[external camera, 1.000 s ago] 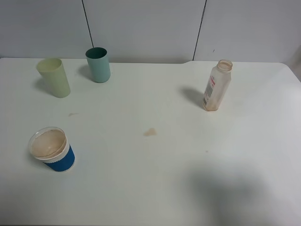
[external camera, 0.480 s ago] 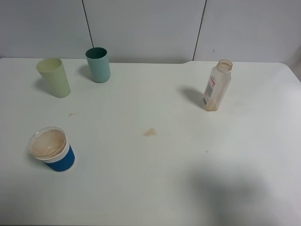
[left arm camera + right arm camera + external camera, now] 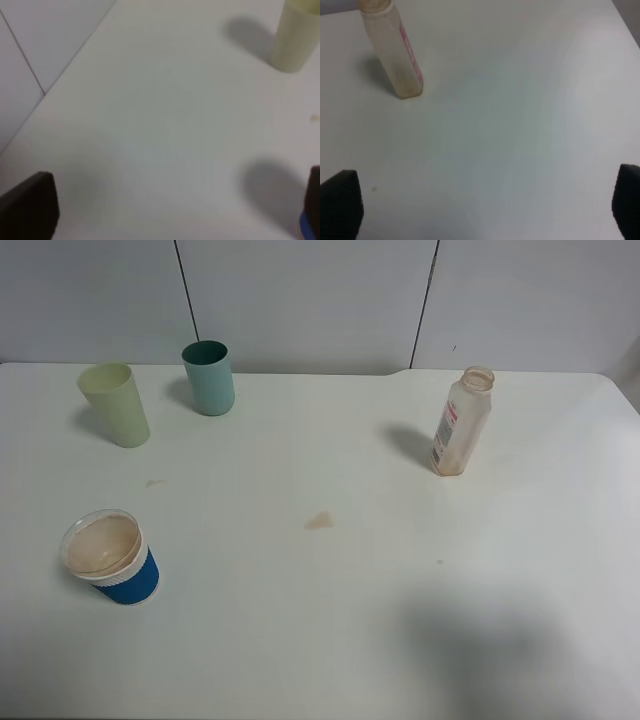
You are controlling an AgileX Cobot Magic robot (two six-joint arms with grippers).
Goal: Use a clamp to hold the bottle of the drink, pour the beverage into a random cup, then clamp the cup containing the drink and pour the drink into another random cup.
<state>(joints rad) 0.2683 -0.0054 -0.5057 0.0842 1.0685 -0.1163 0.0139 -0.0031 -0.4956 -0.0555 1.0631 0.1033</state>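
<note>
On the far right of the table stands the bottle (image 3: 461, 422), upright, uncapped, only a thin brown film of beverage (image 3: 449, 462) near its base. Right gripper (image 3: 480, 210) hangs above bare table near it, jaws wide, holding nothing; left gripper (image 3: 170, 205) same, wide and empty, over the left side. Risks: bottle is light and narrow, so an off-centre pinch could tip or skid it; open neck means any knock spills. Yellow cup (image 3: 115, 404) and teal cup (image 3: 209, 377) sit close together far left, so pouring into one could bump the other. Blue-sleeved cup (image 3: 110, 558) near left already shows brown residue inside. Table (image 3: 330, 640) is plain white, smooth, likely slippery, with a small tan spill (image 3: 319, 521) mid-table. Pale panelled wall (image 3: 300, 300) behind.
</note>
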